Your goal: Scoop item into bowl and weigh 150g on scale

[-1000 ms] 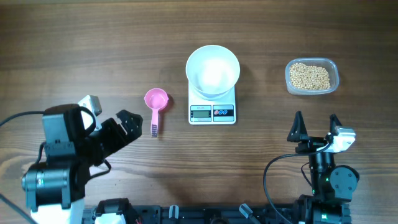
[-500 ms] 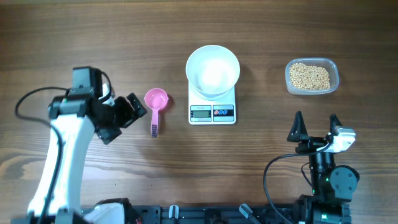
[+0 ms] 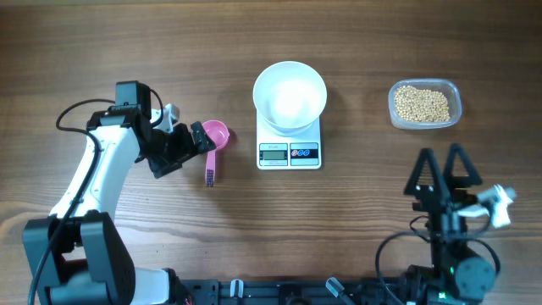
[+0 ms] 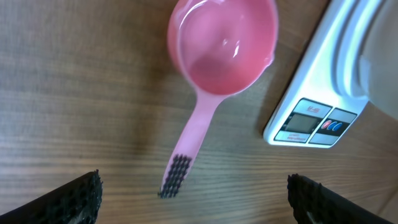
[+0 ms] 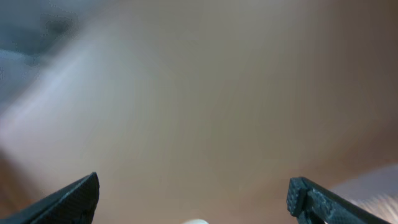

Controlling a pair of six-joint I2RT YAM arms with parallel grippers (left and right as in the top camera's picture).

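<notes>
The left gripper (image 4: 194,198), wide open, hangs over the pink scoop (image 4: 221,50), whose handle points down-frame left of the scale (image 4: 311,118); the beans (image 3: 423,103) lie upper right, nearer the open right gripper (image 3: 440,154).

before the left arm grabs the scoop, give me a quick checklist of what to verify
1. left pincer open wide: ok.
2. Lined up on the pink scoop: ok; in the left wrist view the handle end lies between the fingers, untouched.
3. Scoop lying cup up and empty: ok.
4. white bowl sitting on the scale, empty: ok.
5. Scale display zeroed: cannot tell, the digits are too small to read.
6. right pincer open and apart from the beans in the clear container: ok.
</notes>
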